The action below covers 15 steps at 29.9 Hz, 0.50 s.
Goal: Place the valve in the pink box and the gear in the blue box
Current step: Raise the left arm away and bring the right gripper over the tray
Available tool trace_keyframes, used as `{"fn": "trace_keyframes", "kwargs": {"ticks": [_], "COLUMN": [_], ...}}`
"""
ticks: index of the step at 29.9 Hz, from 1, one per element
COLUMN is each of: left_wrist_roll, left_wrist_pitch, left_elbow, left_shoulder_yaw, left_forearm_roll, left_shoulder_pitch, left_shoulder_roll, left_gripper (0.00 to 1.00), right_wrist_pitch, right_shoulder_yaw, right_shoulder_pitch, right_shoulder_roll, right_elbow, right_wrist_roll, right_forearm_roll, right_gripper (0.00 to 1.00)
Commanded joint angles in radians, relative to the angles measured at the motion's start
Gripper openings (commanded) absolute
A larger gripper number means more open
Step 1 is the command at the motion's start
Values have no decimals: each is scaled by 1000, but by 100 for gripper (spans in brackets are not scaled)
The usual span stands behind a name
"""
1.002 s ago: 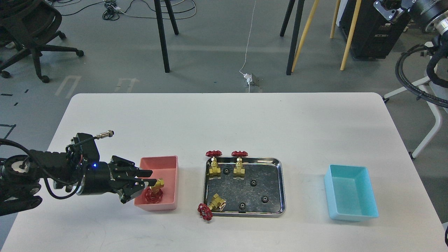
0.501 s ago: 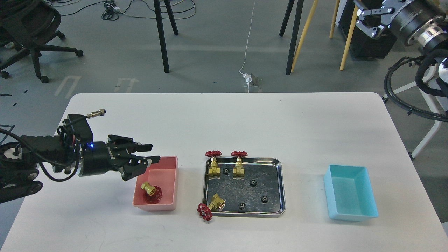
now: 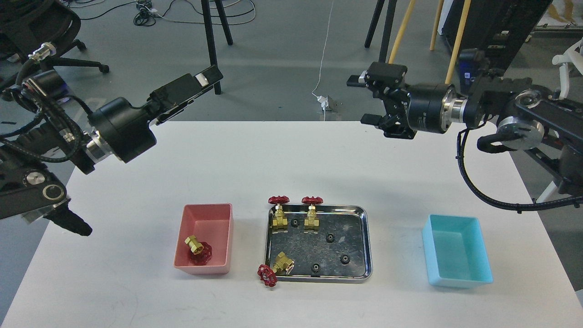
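Observation:
One valve (image 3: pixel 198 249) lies on its side in the pink box (image 3: pixel 209 217) at the front left. Three more valves are at the steel tray (image 3: pixel 368 241): two lying at its back left (image 3: pixel 278 212) (image 3: pixel 311 211), and one (image 3: pixel 277 266) lying at the front-left corner with its handwheel over the rim. Several black gears, such as the gear (image 3: pixel 329 237), lie in the tray. The blue box (image 3: pixel 457 255) at the front right is empty. My left gripper (image 3: pixel 202 83) is raised far behind the pink box, seen side-on and empty. My right gripper (image 3: pixel 356 101) is open and empty over the table's far edge.
The white table (image 3: pixel 291 155) holds the boxes and tray in a row near the front. Beyond it are an office chair (image 3: pixel 41 27), stand legs (image 3: pixel 210 45) and floor cables. My right arm's cable loop (image 3: pixel 483 191) hangs above the blue box's far side.
My left gripper let the valve go into the pink box, then rose up and back. My right arm swung in from the top right to over the table's far edge.

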<state>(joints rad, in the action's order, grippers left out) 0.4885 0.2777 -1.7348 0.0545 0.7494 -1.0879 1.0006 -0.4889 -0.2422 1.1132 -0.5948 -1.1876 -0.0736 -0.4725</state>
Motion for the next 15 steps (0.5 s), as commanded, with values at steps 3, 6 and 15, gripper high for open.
{"fn": "trace_keyframes", "kwargs": {"ticks": [3, 6, 15], "left_wrist_roll": [0, 0, 0], "left_wrist_pitch": [41, 38, 28], "left_elbow": [-31, -29, -11], "left_shoulder_yaw": [-105, -174, -222], "left_forearm_roll": [-12, -13, -47], "left_shoulder_pitch": [0, 0, 11], "left_shoulder_roll": [-80, -114, -181], "left_gripper": [65, 65, 75], "right_wrist_pitch": [0, 0, 0], "right_shoulder_yaw": [325, 461, 690], "right_shoulder_pitch": [167, 267, 389], "right_shoulder_roll": [-2, 15, 235], "right_elbow": [-159, -219, -208], "right_wrist_roll": [-32, -44, -170], "right_forearm_roll": [-87, -107, -123], "right_gripper": [100, 99, 95]}}
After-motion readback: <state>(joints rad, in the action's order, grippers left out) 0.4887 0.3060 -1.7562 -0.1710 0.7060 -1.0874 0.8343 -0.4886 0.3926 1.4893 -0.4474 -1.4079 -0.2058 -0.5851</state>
